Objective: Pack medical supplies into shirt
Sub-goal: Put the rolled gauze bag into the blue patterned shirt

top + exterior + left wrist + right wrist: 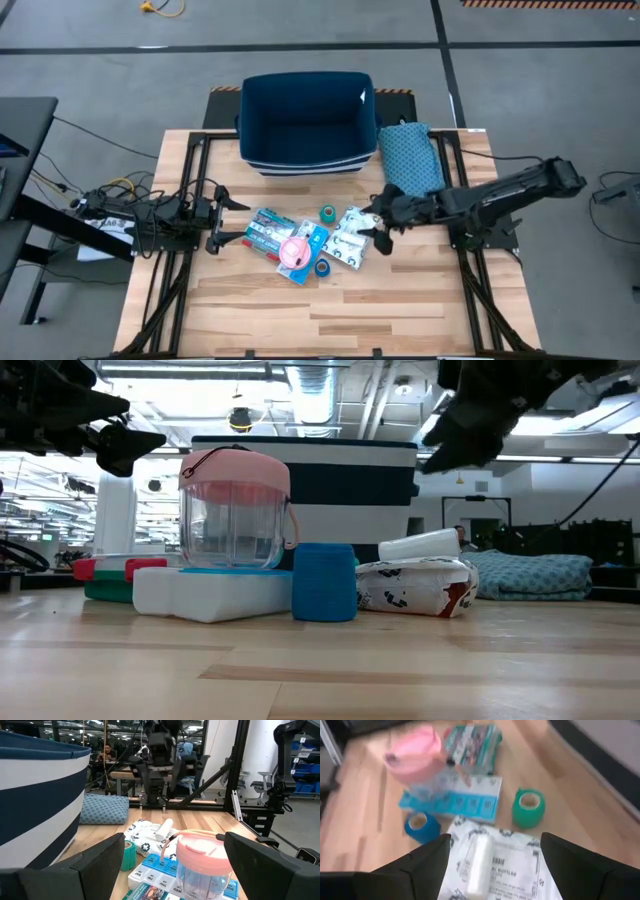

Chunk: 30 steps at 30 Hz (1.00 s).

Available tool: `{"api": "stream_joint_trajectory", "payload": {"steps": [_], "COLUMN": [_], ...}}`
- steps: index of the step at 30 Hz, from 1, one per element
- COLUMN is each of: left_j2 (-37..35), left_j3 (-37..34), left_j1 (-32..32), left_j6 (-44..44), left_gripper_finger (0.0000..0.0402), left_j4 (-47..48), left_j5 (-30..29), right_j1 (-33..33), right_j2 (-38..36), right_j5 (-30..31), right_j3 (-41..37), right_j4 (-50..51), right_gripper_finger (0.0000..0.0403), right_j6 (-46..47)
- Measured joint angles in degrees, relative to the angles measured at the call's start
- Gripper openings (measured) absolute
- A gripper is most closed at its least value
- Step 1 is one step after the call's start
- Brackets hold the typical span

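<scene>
The supplies lie in a cluster mid-table. There is a flat printed box (265, 232), a clear jar with a pink lid (295, 252) standing on a blue-white compartment box (160, 870), a white printed pouch (350, 238) with a white tube on it (479, 860), a teal roll (328, 213) and a blue roll (322, 267). The folded blue patterned shirt (410, 155) lies to the right of the bin. My right gripper (373, 222) hangs open above the pouch (495, 870), off the table (470, 430). My left gripper (238, 222) is open at the cluster's left, touching nothing.
A dark blue bin with a white-striped base (307, 120) stands at the table's far middle, just behind the supplies. Bare wood (320, 310) spreads along the near edge. Black frame rails run down both sides of the table.
</scene>
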State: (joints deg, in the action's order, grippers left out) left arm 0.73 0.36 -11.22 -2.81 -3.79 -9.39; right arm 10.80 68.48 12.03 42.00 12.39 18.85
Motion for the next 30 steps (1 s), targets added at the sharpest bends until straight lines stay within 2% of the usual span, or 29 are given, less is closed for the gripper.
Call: {"api": "stream_joint_trajectory", "payload": {"steps": [12, 30], "left_j2": [0.0, 0.0], "left_j3": [0.0, 0.0], "left_j1": [0.0, 0.0], "left_j6": [0.0, 0.0], "left_gripper_finger": [0.0334, 0.0334], "left_j4": [0.0, 0.0], "left_j5": [0.0, 0.0], "right_j1": [0.8, 2.6], "right_j2": [12.6, 18.1], "right_j5": [1.6, -0.1], "right_j3": [0.0, -0.1], "right_j4": [-8.0, -8.3], "right_gripper_finger": [0.0302, 0.0302], "right_j6": [-0.9, -1.0]}}
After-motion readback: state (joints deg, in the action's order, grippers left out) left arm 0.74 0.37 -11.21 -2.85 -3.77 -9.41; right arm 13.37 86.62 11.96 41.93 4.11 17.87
